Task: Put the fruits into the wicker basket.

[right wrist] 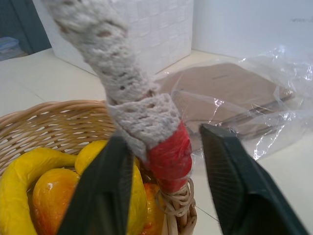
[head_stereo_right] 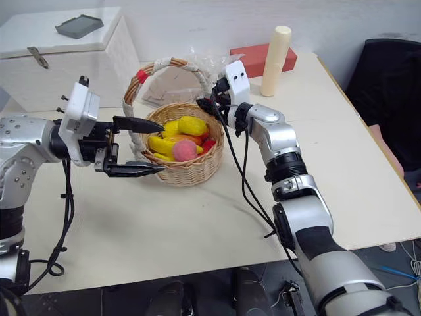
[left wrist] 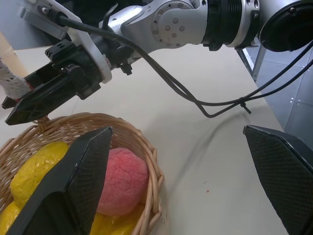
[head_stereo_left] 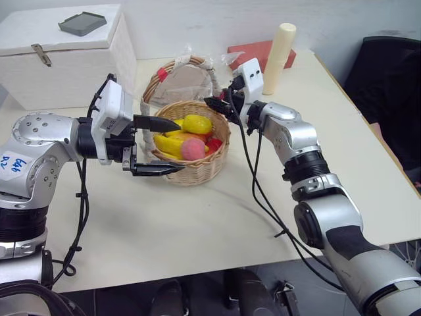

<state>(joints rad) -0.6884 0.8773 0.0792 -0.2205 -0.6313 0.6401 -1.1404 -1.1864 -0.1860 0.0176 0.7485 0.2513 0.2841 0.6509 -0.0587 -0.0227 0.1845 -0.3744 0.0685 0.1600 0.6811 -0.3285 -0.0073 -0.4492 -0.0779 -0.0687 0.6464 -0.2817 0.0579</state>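
Observation:
The wicker basket (head_stereo_left: 197, 172) stands mid-table with the fruits inside: a yellow lemon (head_stereo_left: 197, 124) and a pinkish-red peach (head_stereo_left: 193, 149), lying beside other yellow toy fruit. My left gripper (head_stereo_left: 161, 146) hangs open at the basket's left side, one finger above the rim and one low beside the wall, holding nothing. My right gripper (right wrist: 164, 134) reaches in from the right. Its fingers (right wrist: 230, 181) close around the foot of the white-wrapped handle (right wrist: 132, 105), at the red tie (right wrist: 171, 156).
A large white lidded box (head_stereo_left: 59, 59) stands at the back left. A plastic-wrapped brown sheet (head_stereo_left: 187, 84) lies behind the basket, with a red box (head_stereo_left: 253, 51) and a cream cylinder (head_stereo_left: 279, 58) further back right. A black chair (head_stereo_left: 388, 79) stands off the table's right edge.

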